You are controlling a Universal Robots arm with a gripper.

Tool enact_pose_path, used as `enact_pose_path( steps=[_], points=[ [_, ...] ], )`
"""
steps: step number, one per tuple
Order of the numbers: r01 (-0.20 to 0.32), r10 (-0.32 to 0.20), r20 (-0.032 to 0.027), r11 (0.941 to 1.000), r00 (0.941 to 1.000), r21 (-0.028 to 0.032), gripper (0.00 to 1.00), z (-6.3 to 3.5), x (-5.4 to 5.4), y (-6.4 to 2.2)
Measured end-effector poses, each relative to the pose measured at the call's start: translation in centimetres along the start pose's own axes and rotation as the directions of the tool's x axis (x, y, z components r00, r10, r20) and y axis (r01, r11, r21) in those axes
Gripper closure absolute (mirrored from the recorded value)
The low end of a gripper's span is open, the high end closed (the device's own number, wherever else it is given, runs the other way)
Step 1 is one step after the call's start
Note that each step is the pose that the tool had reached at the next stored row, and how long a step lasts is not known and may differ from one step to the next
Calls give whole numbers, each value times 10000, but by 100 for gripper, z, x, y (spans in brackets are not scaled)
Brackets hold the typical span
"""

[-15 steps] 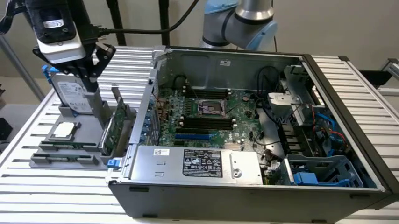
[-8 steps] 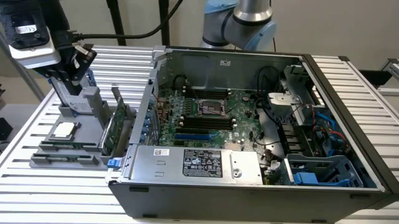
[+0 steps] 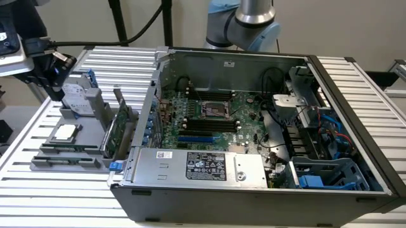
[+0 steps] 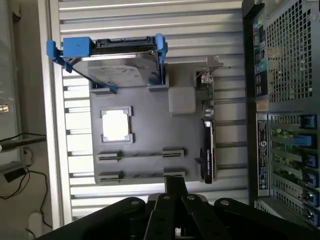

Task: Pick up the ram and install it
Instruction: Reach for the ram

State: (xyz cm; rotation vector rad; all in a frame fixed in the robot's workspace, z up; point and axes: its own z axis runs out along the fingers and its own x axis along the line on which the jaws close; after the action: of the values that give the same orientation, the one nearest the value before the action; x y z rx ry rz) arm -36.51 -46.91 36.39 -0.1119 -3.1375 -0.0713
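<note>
One ram (image 4: 137,154) – slotted in holder (image 4: 150,131) – near pincer (image 4: 175,186).

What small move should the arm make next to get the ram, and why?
Probably lower the gripper toward the ram, the thin stick standing on edge in the gray tray. The gripper hangs above that tray, apart from the ram, and the motherboard's slots in the open case look empty.
</note>
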Motion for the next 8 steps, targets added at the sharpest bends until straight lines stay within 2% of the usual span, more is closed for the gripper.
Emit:
enact_pose_path(
  steps=[5,8],
  points=[
    [-3,3,-40,10000,10000,11,100,63,225,-39],
    [-4,4,-69,10000,10000,15,100,94,318,-61]
  ],
)
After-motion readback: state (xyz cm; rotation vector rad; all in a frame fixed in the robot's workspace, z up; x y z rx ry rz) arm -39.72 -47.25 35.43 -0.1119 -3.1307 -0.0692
